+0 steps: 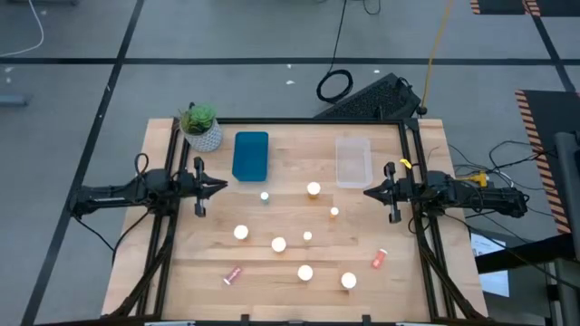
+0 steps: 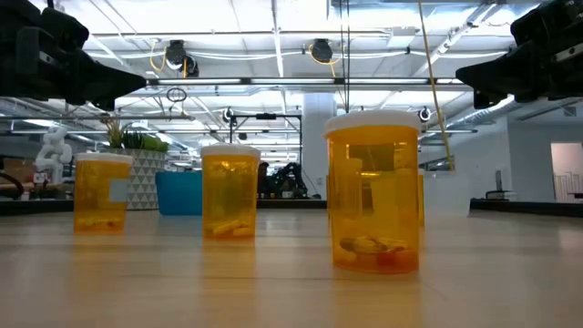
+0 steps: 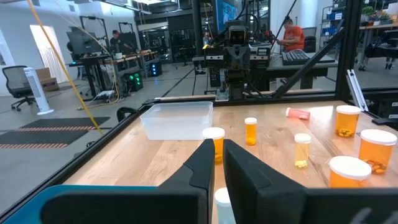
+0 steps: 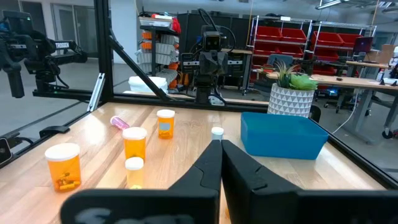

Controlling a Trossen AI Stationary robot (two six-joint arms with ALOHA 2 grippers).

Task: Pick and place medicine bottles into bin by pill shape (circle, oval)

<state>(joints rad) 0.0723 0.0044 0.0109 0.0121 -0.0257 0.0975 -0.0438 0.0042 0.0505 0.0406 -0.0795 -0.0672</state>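
Several medicine bottles with white caps stand on the wooden table (image 1: 181, 263): amber ones (image 1: 314, 189) (image 1: 241, 233) (image 1: 348, 281) and slimmer ones (image 1: 334, 212) (image 1: 265, 196). A pink bottle (image 1: 233, 275) and an orange one (image 1: 379, 259) lie on their sides. A blue bin (image 1: 251, 155) and a clear bin (image 1: 353, 160) sit at the far side. My left gripper (image 1: 221, 187) hovers shut at the left edge and my right gripper (image 1: 368, 191) hovers shut at the right edge. Both point inward, above the table, and hold nothing.
A potted green plant (image 1: 200, 127) stands at the far left corner beside the blue bin. Black frame rails run along the table's left (image 1: 172, 163) and right (image 1: 419, 163) sides. In the low view, three amber bottles (image 2: 373, 196) (image 2: 230, 193) (image 2: 102, 191) stand close to the camera.
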